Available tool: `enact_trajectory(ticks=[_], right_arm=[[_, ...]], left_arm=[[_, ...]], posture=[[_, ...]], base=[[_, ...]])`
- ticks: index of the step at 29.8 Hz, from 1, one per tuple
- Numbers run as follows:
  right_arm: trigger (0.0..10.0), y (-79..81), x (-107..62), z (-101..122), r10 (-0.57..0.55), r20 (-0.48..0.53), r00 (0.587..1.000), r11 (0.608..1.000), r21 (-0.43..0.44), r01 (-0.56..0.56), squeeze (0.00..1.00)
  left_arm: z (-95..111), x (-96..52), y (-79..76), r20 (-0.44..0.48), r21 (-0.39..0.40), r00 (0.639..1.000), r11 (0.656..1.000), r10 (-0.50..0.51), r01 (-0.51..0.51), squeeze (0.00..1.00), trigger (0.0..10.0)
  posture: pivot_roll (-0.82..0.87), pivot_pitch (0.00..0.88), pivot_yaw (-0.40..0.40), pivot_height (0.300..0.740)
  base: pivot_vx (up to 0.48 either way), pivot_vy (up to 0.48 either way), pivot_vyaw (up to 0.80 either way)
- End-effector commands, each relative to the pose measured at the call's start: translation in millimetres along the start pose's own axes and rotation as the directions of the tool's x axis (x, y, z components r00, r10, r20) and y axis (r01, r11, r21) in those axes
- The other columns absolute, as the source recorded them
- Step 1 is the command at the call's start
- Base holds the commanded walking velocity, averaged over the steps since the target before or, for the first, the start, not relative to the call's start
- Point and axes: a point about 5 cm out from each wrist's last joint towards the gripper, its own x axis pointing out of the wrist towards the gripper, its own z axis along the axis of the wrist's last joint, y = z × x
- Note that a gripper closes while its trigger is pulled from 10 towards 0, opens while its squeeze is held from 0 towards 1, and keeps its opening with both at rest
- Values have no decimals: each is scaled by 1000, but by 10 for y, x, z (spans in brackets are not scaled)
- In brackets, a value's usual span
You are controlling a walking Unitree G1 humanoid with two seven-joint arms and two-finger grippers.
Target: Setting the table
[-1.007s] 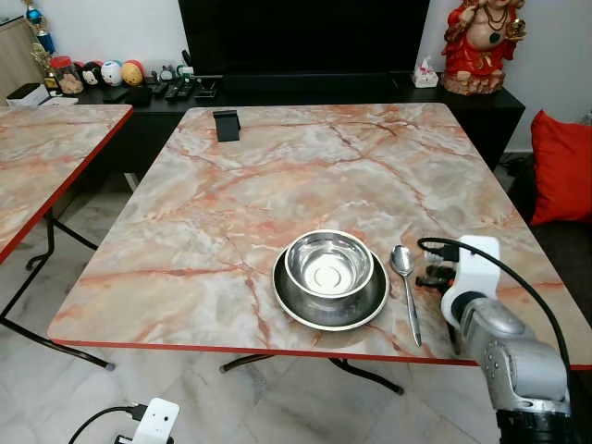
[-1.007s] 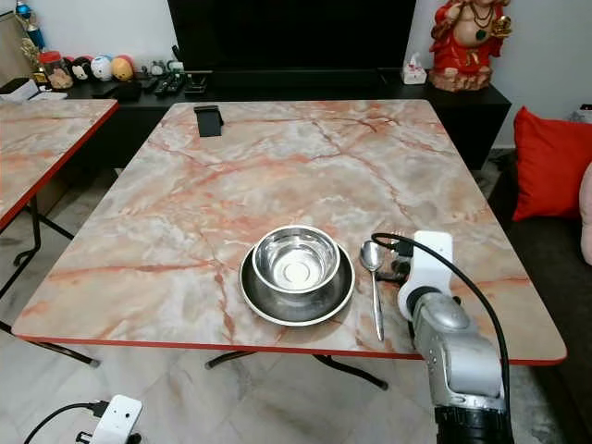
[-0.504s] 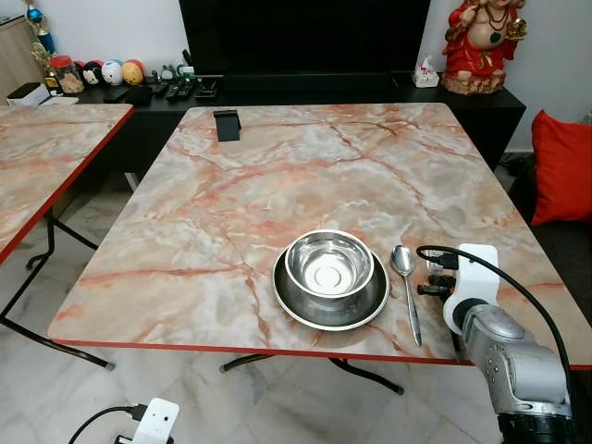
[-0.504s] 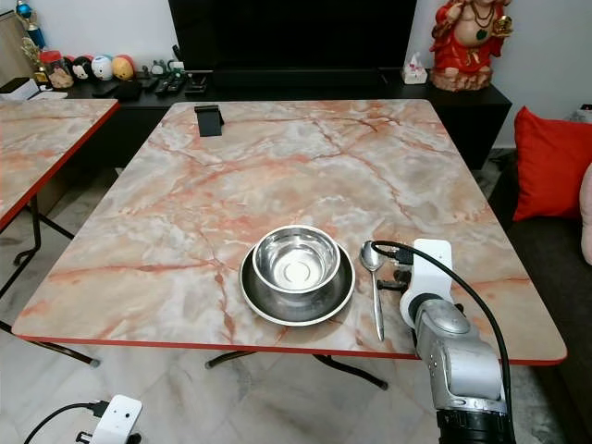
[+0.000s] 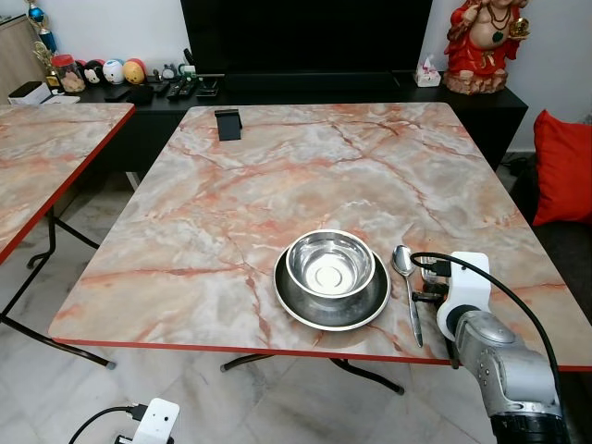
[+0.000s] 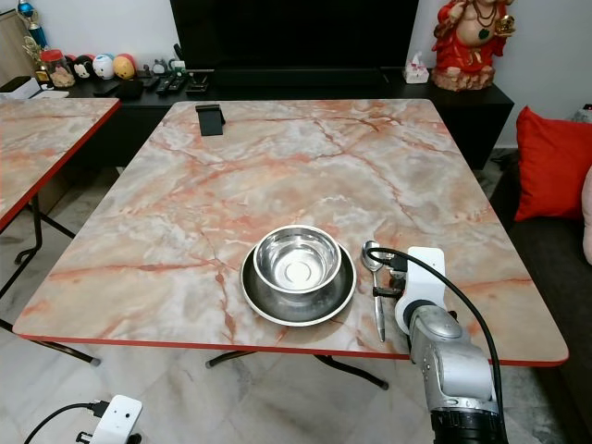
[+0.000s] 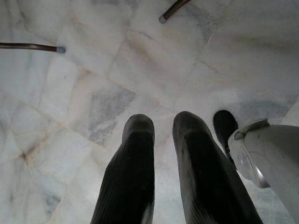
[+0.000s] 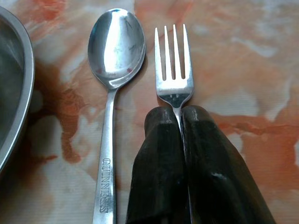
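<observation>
A steel bowl (image 5: 329,263) sits in a steel plate (image 5: 305,305) near the front edge of the marble table (image 5: 277,185). A spoon (image 5: 407,287) lies just right of the plate, its bowl pointing away from me. My right gripper (image 8: 178,122) is shut on the fork (image 8: 173,65), whose tines lie beside the spoon (image 8: 114,56) just above the tabletop. The right arm (image 5: 481,342) reaches over the table's front right edge. My left gripper (image 7: 163,140) hangs over the floor with a narrow gap between its fingers.
A black phone stand (image 5: 227,124) is at the table's far left. A second marble table (image 5: 46,148) stands to the left. A dark cabinet (image 5: 305,88) with small objects and a red figurine (image 5: 481,42) lies beyond. A red cushion (image 5: 562,166) is at right. A white camera housing sits on my left gripper, above the floor.
My right arm has moved down, bringing the fork closer alongside the spoon. The bowl, plate and spoon have not moved.
</observation>
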Motion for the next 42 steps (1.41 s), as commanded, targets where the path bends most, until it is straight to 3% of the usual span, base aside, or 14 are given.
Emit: enact_trajectory(ticks=[1, 10, 20, 42], right_arm=[[10000, 22, 13, 24, 0, 10, 1000, 1000, -7, 0, 0], [10000, -21, 32, 37, -33, 39, 999, 999, -30, 34, 0], [10000, -50, 109, 227, -40, 169, 985, 998, -49, 49, 0], [10000, -104, 300, 214, -63, 225, 972, 994, -77, 82, 0]], left_arm=[[-36, -9, 21, -15, -9, 1000, 1000, 1, -2, 0, 10000], [-37, -9, 20, -15, -8, 1000, 1000, 1, -1, 0, 10000], [-34, -9, 21, -13, -6, 1000, 1000, 1, -1, 0, 10000], [-28, -7, 20, -12, -3, 1000, 1000, 1, -1, 0, 10000]], posture=[[-41, 0, 32, 740], [-40, 0, 32, 740], [-38, 0, 32, 740], [-23, 0, 35, 740]], base=[[0, 0, 0], [0, 0, 0], [0, 0, 0], [0, 0, 0]])
